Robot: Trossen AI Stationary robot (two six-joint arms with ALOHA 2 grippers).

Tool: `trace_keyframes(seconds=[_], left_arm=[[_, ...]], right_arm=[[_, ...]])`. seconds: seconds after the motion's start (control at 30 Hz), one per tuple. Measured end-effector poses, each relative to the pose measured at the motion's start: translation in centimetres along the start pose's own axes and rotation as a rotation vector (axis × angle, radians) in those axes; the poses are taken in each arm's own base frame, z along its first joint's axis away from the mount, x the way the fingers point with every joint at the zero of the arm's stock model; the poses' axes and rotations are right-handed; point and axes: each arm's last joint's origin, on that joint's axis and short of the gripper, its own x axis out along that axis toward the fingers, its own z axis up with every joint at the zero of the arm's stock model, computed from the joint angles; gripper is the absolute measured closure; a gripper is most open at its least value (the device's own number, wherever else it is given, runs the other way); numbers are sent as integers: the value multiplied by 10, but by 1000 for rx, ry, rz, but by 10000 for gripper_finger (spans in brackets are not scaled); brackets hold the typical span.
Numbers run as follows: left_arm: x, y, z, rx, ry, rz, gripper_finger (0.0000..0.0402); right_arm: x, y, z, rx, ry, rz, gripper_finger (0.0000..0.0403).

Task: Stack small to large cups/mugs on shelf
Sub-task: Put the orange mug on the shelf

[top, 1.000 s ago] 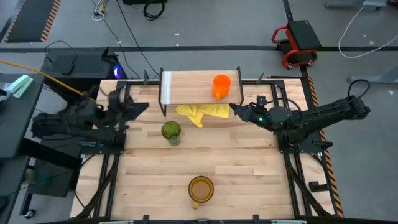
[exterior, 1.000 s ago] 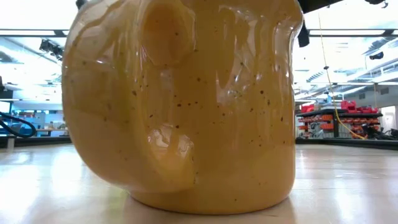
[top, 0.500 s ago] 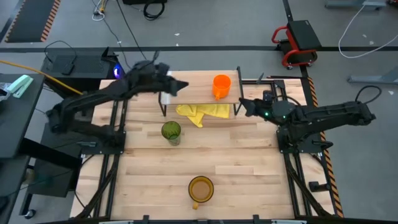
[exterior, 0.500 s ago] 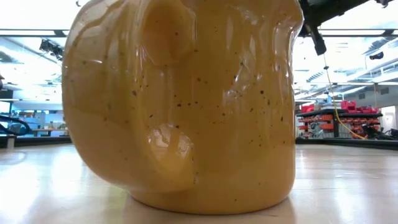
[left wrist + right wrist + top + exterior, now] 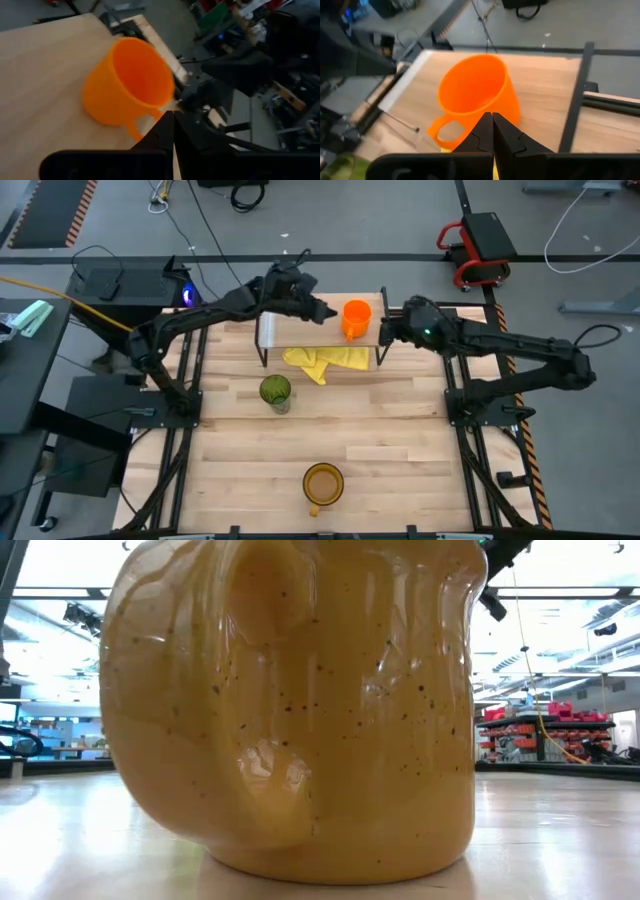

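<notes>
Flanking the orange mug (image 5: 356,318) on the shelf (image 5: 310,320), both grippers hover with fingers pressed together, gripping nothing.

The left gripper (image 5: 322,315) sits just left of the mug, the right gripper (image 5: 384,332) just right of it, neither touching. The green tumbler (image 5: 275,392) stands nearer on the table (image 5: 400,450); the amber mug (image 5: 322,484) sits nearest.

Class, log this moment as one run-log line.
left gripper: shut, beside small orange plastic mug | right gripper: shut, opposite side | mug: on wooden shelf
</notes>
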Motion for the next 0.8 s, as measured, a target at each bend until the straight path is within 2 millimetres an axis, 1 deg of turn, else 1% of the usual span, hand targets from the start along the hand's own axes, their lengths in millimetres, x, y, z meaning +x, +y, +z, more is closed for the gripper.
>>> trace_keyframes(seconds=[0.1, 0.27, 0.37, 0.5, 0.67, 0.8], left_arm=[[-3, 7, 5, -7, -8, 30, 385], [-5, 21, 2, -44, 43, 108, 393], [-6, 23, 1, -52, 57, 130, 392], [-4, 21, -2, -48, 61, 129, 382], [11, 18, -15, -46, 125, 125, 390], [25, 13, -22, -48, 131, 82, 393]], right_arm=[[11, 3, -3, -20, 49, 8, 401], [24, 8, -9, -27, 86, 5, 402], [30, 8, -11, -21, 97, -8, 402], [36, 5, -9, -4, 91, -29, 402], [38, 1, -6, 9, 88, -41, 402], [40, -1, -4, 15, 88, -42, 402]])
